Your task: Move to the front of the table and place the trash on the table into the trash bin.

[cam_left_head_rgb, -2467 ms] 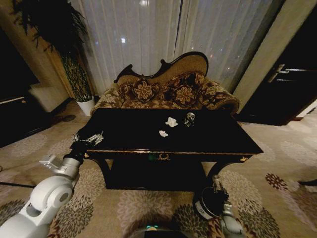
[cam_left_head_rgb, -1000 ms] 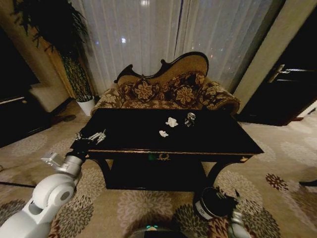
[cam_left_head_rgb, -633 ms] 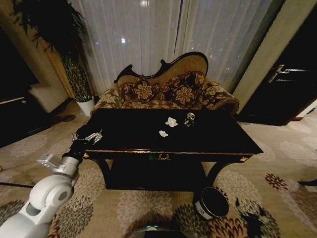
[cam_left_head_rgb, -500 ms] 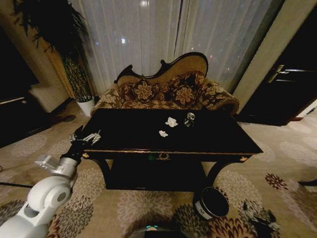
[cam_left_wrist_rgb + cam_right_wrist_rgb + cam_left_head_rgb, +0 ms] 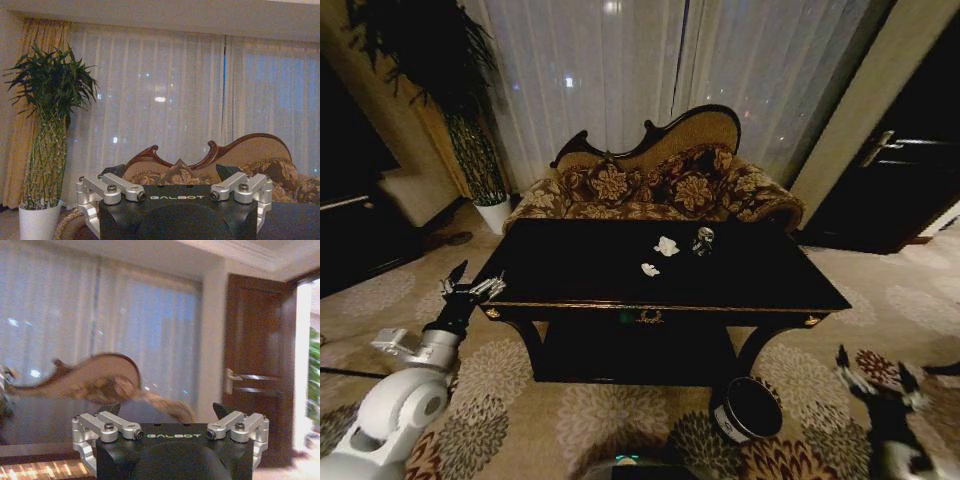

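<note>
The near-black table (image 5: 570,262) with gold trim stands right in front of me. On its top lie two white paper wads (image 5: 666,245) (image 5: 649,269) and a silvery foil lump (image 5: 703,240). The round dark trash bin (image 5: 748,408) sits on the carpet by the table's right front leg. My left gripper (image 5: 470,284) hangs open off the table's left front corner, holding nothing. Low at the right, beyond the bin, my right gripper (image 5: 875,372) is open and empty. Both wrist views show open jaws: left gripper (image 5: 172,172), right gripper (image 5: 167,410).
An ornate floral sofa (image 5: 660,185) stands behind the table before pale curtains. A tall plant (image 5: 470,140) in a white pot (image 5: 495,213) is at the back left, and a dark door (image 5: 900,180) at the right. Patterned carpet surrounds the table.
The right gripper swung from above the bin out to the right of it. The left gripper drew back leftward off the table's corner. The trash on the table has not moved.
</note>
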### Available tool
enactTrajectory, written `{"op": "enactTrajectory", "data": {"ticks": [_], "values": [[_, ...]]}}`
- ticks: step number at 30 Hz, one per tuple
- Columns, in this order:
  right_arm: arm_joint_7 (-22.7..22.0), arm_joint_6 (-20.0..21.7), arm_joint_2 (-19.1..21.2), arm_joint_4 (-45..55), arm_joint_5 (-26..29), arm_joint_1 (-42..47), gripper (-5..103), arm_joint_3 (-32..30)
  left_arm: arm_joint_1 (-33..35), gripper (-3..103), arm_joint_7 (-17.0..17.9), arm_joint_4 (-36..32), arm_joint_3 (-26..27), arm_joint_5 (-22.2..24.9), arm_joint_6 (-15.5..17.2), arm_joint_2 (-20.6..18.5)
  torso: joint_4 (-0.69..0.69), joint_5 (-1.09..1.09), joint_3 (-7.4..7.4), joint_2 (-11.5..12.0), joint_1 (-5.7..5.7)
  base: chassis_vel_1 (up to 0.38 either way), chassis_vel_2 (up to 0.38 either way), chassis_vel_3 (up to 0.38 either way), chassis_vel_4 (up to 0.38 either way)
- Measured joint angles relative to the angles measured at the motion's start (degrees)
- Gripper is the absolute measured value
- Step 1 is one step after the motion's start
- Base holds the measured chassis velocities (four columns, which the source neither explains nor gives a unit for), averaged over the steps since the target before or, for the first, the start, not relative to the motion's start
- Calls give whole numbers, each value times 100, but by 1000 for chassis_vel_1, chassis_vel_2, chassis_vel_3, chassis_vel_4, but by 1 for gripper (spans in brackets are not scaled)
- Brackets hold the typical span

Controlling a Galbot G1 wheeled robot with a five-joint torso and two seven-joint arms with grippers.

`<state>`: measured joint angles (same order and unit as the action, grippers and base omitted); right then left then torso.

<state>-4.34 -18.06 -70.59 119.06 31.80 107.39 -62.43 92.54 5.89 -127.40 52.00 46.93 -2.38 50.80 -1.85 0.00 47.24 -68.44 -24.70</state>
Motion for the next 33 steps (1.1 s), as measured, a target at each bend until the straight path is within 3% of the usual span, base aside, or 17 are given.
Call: {"op": "enactTrajectory", "data": {"ticks": [6, 19, 25, 27, 33], "values": [[-90, 441, 604, 393, 179, -231, 100, 63, 142, 100, -34, -18, 101, -39, 5, -3, 0, 0, 0, 0, -1, 0, 0, 0, 0], [-259, 1557, 1992, 547, 521, -1393, 100, 899, 179, 100, -12, -38, 111, -99, 37, 14, -2, 0, 0, 0, -1, 0, 0, 0, 0], [-193, 1641, 2653, -2, 518, -1950, 100, 1502, 177, 100, -8, -40, 110, -99, 40, 14, -1, -1, 1, 0, -1, 0, 0, 0, 0], [-154, 1641, 2963, -390, 541, -2352, 100, 2004, 176, 100, -8, -42, 109, -98, 42, 14, 0, 1, 1, 0, -1, 0, 0, 0, 0], [-61, 1706, 3363, -856, 759, -3083, 100, 2822, 175, 100, -5, -43, 107, -96, 45, 14, -1, 0, 0, 1, -1, 0, 0, 0, 0]]}}
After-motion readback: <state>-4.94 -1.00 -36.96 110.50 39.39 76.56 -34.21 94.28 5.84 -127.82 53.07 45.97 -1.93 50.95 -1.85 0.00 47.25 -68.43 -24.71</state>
